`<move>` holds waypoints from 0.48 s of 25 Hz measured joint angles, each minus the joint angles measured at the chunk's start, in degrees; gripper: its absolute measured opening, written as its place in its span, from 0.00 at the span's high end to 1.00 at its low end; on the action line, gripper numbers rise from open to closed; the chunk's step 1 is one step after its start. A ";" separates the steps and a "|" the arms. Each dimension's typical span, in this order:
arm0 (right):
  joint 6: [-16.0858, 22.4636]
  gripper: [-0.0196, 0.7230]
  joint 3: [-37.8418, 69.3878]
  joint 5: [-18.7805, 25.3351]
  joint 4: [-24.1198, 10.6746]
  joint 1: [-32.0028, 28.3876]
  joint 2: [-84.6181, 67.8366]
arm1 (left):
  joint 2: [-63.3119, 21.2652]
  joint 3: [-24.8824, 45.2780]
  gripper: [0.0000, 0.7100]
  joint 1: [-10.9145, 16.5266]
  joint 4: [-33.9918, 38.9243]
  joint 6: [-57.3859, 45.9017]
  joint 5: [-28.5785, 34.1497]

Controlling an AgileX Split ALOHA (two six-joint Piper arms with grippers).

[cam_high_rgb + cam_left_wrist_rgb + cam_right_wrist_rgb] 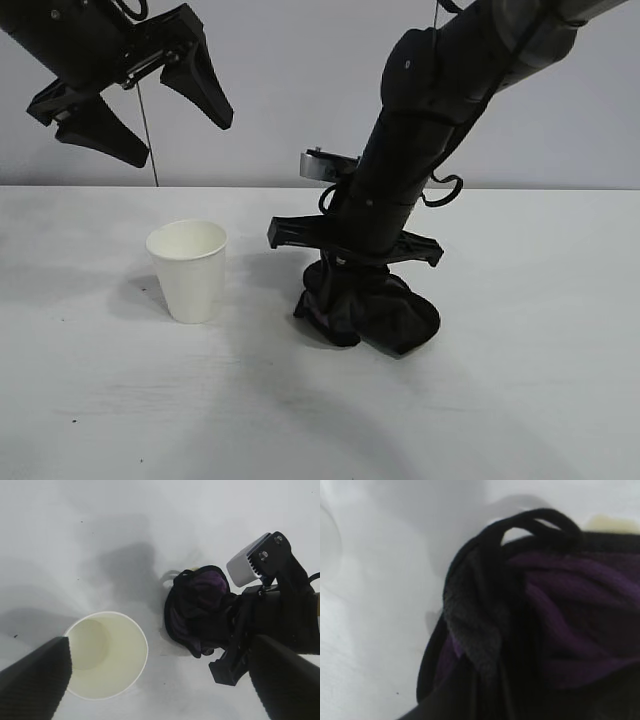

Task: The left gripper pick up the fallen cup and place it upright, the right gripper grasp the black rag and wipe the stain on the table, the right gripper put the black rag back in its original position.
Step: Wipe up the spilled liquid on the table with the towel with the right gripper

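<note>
On the white worktop [540, 400], the soft black rag with its purple patch [368, 310] is pinched in the right gripper [345, 285].
Its fingers are clamped on the bundle, pressed down near the pale amber stain [614, 524], presumably for wiping; the plain white paper cup [189, 270] stands upright beside it, under the raised, wide-spread left gripper [165, 110].

Left gripper [170, 110]: matte black, two long tapered fingers [203, 82]. Right arm [420, 130]: thick black rounded joints, looped black cables, silver-grey ribbed wrist camera [247, 565] with two screws.
</note>
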 joint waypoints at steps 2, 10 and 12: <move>2.44 0.94 0.00 -0.14 -3.50 0.00 0.00 | 0.00 0.00 0.02 0.00 0.00 0.00 0.00; 10.38 0.94 0.00 -0.95 -13.05 -1.76 -0.13 | 0.00 0.00 0.02 0.00 0.00 0.00 -0.10; 10.84 0.94 0.00 -0.89 -13.28 -3.55 -0.18 | 0.00 0.00 0.02 0.00 0.00 0.00 -0.10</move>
